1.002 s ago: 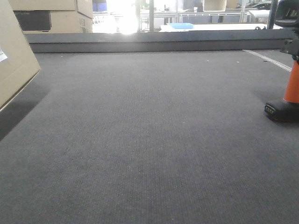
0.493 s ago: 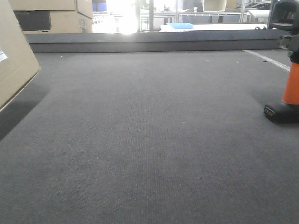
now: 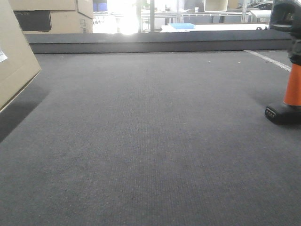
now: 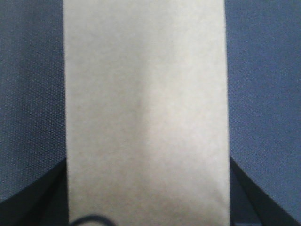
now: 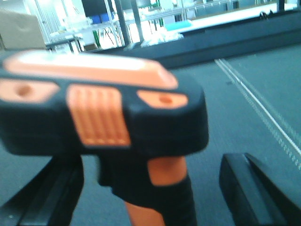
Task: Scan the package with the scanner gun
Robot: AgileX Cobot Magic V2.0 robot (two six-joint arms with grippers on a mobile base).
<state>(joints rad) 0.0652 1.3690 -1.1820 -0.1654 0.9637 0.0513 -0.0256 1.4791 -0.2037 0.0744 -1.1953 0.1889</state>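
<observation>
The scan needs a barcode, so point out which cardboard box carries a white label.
The near tan package at the front view's left edge: a white label shows on its face. The stacked boxes behind bear a dark panel instead.

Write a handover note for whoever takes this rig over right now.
Left hand: shut on the package, held tilted over the mat at the front view's left edge, with its label partly showing.
Right hand: open, fingers either side of the scanner gun, which stands upright on its base.
Done: package picked up.
Left: grip the scanner gun, lift it, aim it at the label, scan.
</observation>
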